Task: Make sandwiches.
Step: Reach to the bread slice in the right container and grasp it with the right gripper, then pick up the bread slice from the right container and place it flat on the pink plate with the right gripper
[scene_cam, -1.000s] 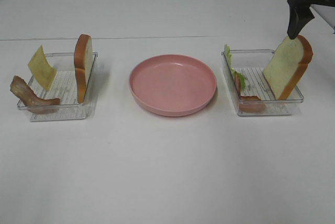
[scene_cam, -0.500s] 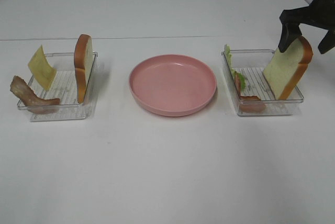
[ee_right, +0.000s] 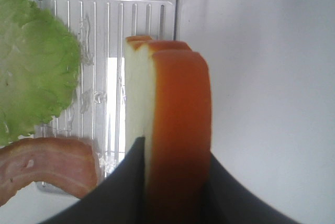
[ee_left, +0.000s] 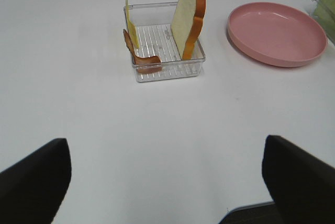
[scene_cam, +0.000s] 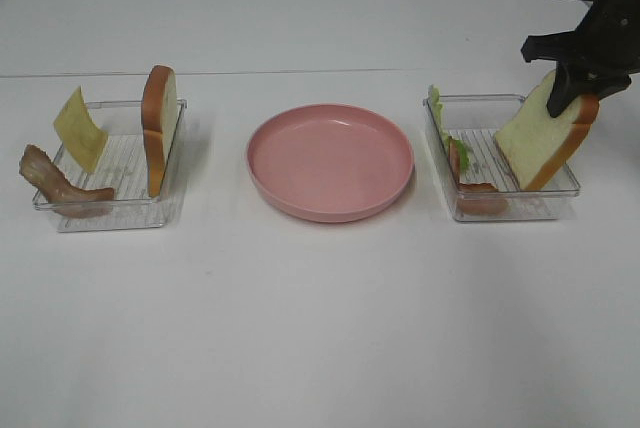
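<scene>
Lowered since a second ago, the right gripper (scene_cam: pixel 572 91) now clamps its jaws on the bread slice (scene_cam: pixel 530 153) between them; best lift straight up, clear of the tray (scene_cam: pixel 500 214) beneath.

Pink plate (scene_cam: pixel 330 210) between two clear trays on a white table (scene_cam: pixel 320 333).
The round plate sits in the middle, apart from both trays and roughly level with them. The left tray (scene_cam: pixel 110 219) and the right tray (scene_cam: pixel 520 211) are squarish, with ribbed floors and low see-through walls. A thin seam runs across the table behind all three.
</scene>
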You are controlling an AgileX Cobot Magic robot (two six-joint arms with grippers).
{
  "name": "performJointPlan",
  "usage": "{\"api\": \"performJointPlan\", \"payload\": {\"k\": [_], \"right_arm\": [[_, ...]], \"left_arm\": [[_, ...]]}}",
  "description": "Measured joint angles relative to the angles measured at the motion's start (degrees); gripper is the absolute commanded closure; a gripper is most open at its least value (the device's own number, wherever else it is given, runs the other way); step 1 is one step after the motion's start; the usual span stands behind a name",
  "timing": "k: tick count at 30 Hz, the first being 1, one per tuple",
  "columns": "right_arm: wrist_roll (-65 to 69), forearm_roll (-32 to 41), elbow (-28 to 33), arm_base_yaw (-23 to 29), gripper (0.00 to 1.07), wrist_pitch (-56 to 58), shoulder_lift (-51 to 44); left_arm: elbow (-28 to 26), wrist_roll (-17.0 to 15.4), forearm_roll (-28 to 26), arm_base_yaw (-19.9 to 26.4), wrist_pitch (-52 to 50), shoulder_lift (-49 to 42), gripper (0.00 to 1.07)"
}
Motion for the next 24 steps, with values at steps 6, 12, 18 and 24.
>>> {"api": "performJointPlan", "payload": {"k": [6,12,18,24], "right_arm": [[-1.4,2.5,0.0,0.0,1.07,1.1,-1.7],[-1.5,5.1,0.0,0.0,1.07,1.4,-7.8],[-1.5,6.0,0.0,0.7,1.07,1.6,-12.8],[-1.5,7.3,0.0,5.3,1.07,1.5,-18.0]], "left_arm": [[0.0,0.0,0.0,0.0,0.0,0.0,0.16],[0.0,0.0,0.0,0.0,-0.1,0.0,0.16],[0.0,0.0,0.0,0.0,-0.1,0.0,0.16],[0.0,0.0,0.0,0.0,-0.1,0.0,0.16]]}}
